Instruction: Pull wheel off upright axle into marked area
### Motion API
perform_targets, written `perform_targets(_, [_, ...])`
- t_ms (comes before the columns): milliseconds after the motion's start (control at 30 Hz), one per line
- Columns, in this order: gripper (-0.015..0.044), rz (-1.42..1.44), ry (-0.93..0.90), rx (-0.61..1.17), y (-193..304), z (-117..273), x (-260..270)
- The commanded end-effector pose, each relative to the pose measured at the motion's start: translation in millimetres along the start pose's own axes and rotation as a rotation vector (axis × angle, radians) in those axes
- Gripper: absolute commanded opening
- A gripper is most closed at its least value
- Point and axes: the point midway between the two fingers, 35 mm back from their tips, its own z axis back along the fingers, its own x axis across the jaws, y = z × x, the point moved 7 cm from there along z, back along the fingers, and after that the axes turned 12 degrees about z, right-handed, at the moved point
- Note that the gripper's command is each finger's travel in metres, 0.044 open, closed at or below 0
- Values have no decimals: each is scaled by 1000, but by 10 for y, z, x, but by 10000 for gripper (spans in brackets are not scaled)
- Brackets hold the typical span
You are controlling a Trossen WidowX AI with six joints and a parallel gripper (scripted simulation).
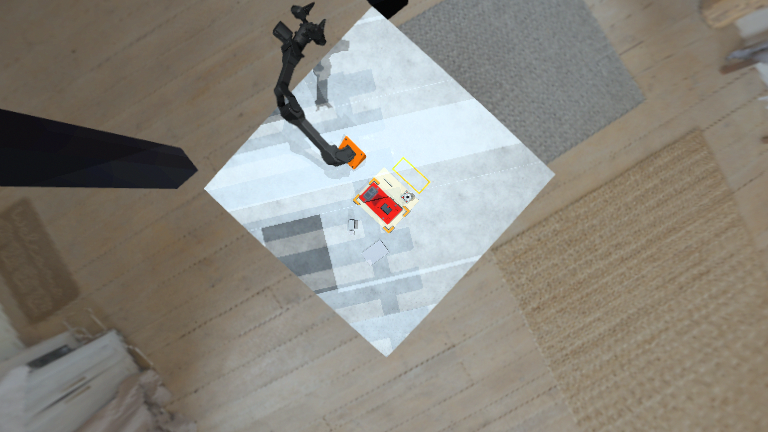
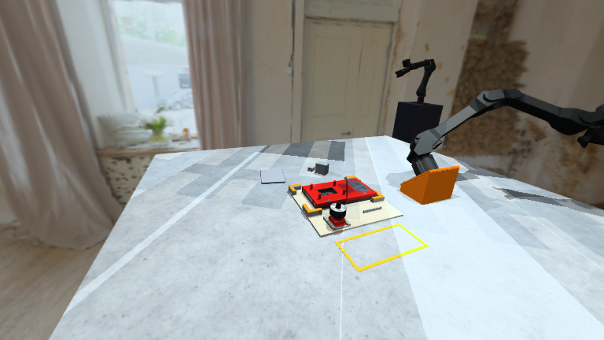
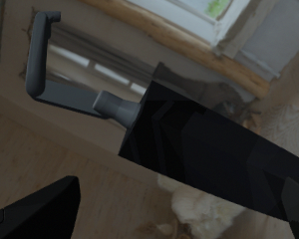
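Note:
The black-and-silver wheel point(image 1: 407, 199) point(image 2: 337, 210) sits on the upright axle, over a small red base point(image 2: 336, 222) on the near corner of the cream board point(image 1: 389, 170) point(image 2: 388, 220). The wheel hides the axle's shaft. The marked area point(image 1: 416, 169) point(image 2: 393, 258) is a yellow outline on the table beside the board, with nothing inside. My gripper point(image 1: 318, 12) is open and empty, raised and well away from the wheel, beyond the table's edge. The wrist view shows its two fingers wide apart; the exterior view cuts it off at the right edge.
A red plate point(image 1: 375, 206) point(image 2: 356, 194) with upright pegs lies between orange corner brackets on the board. A grey block point(image 1: 353, 224) point(image 2: 322, 168) and a pale flat plate point(image 1: 375, 252) point(image 2: 272, 176) lie behind it. Another arm point(image 2: 426, 80) stands on a black pedestal point(image 2: 418, 120).

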Motion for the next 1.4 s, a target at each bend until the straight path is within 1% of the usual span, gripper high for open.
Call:
perform_targets(0, [374, -4, 1, -3, -23, -10, 1])
perform_targets(100, [300, -59, 11, -44, -344, -143, 5])
perform_targets(400, [300, -61, 164, -197, -1548, -435, -97])
perform_targets(700, [300, -27, 358, -314, -2700, -504, -373])
perform_targets(900, [300, -1, 487, -362, -3346, -447, -624])
perform_targets(1033, [300, -9, 593, -387, -3875, -342, -862])
perform_targets(1200, [300, -36, 718, -405, -4474, -147, -1198])
perform_targets(1367, [300, -69, 852, -399, -5032, 136, -1601])
